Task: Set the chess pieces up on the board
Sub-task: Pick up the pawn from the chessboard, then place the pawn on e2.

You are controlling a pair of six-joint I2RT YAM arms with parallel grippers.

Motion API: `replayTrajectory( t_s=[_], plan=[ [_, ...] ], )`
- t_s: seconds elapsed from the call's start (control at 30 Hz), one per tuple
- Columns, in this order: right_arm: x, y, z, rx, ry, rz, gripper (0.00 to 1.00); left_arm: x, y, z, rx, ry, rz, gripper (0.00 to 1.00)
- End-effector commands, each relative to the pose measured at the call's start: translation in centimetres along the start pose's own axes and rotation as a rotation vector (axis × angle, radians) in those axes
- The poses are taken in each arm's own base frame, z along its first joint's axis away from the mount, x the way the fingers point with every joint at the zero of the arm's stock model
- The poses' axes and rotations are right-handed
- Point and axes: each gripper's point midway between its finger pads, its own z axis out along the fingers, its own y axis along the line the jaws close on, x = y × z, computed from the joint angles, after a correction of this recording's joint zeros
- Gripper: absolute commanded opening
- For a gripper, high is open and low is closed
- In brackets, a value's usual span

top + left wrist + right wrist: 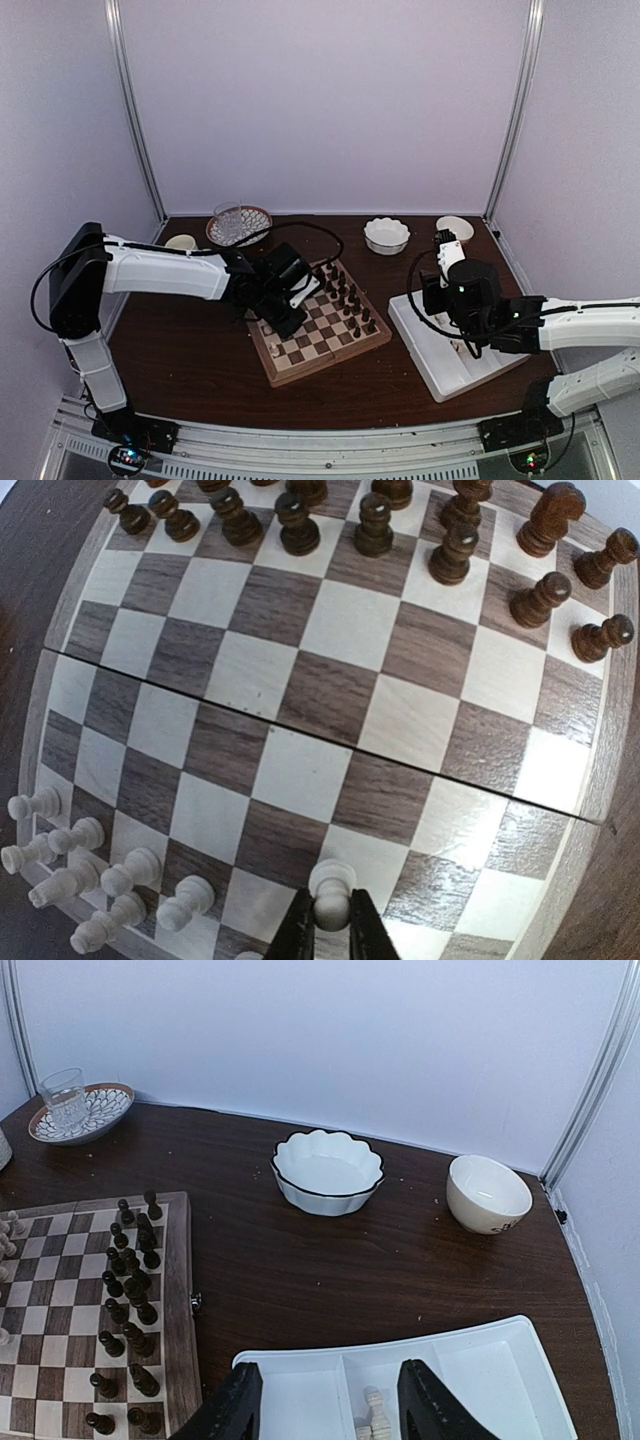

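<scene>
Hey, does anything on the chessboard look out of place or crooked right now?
Mildly. The cream chess pieces bunch unevenly at one corner of the board, some by the rim rather than centred on squares; the dark pieces stand in tidier rows. The left gripper is shut on one cream pawn. Nothing looks spilled or broken.

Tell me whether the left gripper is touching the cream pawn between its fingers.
Touching. In the left wrist view the left gripper pinches the cream pawn with no gap.
</scene>
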Motion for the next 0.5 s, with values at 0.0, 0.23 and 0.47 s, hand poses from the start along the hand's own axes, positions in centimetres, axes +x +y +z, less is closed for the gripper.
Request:
replayTrajectory(
  t_s=[0.0, 0.23, 0.47],
  plan=[
    [-0.3, -0.2, -0.1, -0.002, -0.01, 0.031, 0.49, -0.5, 1.6, -2.0, -0.038, -0.033, -0.034, 0.11],
    [-0.1, -0.2, 0.0, -0.003, -0.006, 0.028, 0.49, 0.3, 2.6, -2.5, -0.046, 0.0, -0.062, 0.11],
    [-0.1, -0.3, 0.0, 0.002, -0.004, 0.026, 0.49, 0.9, 2.5, -2.2, -0.046, 0.031, -0.052, 0.1]
  ],
)
